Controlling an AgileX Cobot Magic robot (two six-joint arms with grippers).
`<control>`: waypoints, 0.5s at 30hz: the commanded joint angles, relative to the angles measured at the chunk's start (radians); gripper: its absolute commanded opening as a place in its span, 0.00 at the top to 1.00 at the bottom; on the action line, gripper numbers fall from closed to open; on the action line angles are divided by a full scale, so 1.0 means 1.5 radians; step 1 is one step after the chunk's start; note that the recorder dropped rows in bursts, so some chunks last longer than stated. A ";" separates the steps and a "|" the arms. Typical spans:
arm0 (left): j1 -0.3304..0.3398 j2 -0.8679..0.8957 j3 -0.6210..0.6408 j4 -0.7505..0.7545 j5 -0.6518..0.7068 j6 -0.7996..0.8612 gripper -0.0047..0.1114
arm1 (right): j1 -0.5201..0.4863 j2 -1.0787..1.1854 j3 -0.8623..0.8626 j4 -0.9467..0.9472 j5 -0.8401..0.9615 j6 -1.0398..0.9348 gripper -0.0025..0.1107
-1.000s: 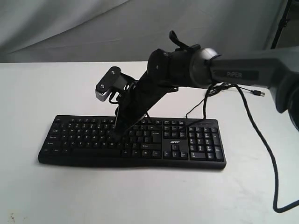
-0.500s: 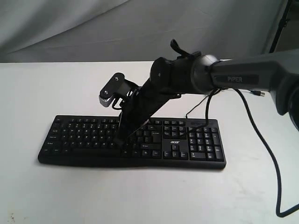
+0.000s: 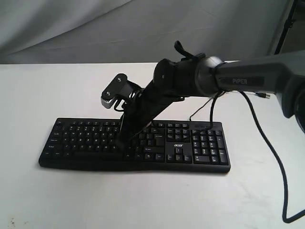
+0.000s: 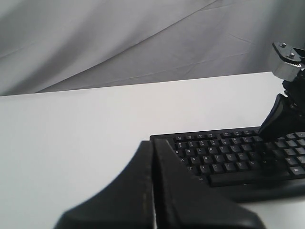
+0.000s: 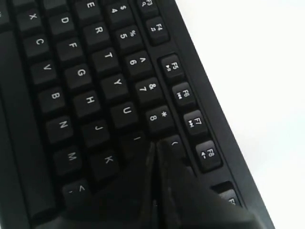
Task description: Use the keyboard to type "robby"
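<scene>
The black keyboard (image 3: 86, 138) lies across the white table (image 3: 57, 90), with its number pad at the right. My right gripper (image 3: 122, 143) reaches in from the right and points steeply down onto the letter keys near the middle. Seen from the right wrist, the right gripper (image 5: 155, 147) is shut, with nothing held. Its tip sits between the I key (image 5: 137, 138) and the 9 key (image 5: 174, 142) and hides the keys behind it. My left gripper (image 4: 153, 144) is shut and empty, off the left end of the keyboard (image 4: 224, 157). It does not show in the exterior view.
A thin black cable (image 3: 269, 148) from the right arm loops over the table at the right. A USB plug (image 3: 263, 94) lies behind the keyboard. A grey cloth (image 3: 95, 28) hangs behind the table's far edge.
The right gripper's tip has shifted a little to the right and toward the front along the keys since a second ago. It has barely moved in the last half second.
</scene>
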State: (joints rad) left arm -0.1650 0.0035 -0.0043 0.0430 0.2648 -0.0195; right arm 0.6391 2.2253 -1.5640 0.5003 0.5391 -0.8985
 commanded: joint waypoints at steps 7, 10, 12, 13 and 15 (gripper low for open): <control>-0.004 -0.002 0.003 0.003 -0.004 -0.002 0.96 | -0.001 -0.013 0.037 0.046 -0.051 -0.050 0.98; -0.004 -0.002 0.003 0.003 -0.004 -0.002 0.96 | -0.001 -0.016 0.037 0.048 -0.050 -0.050 0.98; -0.004 -0.002 0.003 0.003 -0.004 -0.002 0.96 | -0.001 -0.016 0.037 0.050 -0.049 -0.050 0.98; -0.004 -0.002 0.003 0.003 -0.004 -0.002 0.96 | -0.001 -0.016 0.037 0.050 -0.049 -0.050 0.98; -0.004 -0.002 0.003 0.003 -0.004 -0.002 0.96 | -0.001 -0.015 0.037 0.050 -0.049 -0.050 0.98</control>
State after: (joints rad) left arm -0.1650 0.0035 -0.0043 0.0430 0.2648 -0.0195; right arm 0.6391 2.2160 -1.5155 0.5709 0.4724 -0.9678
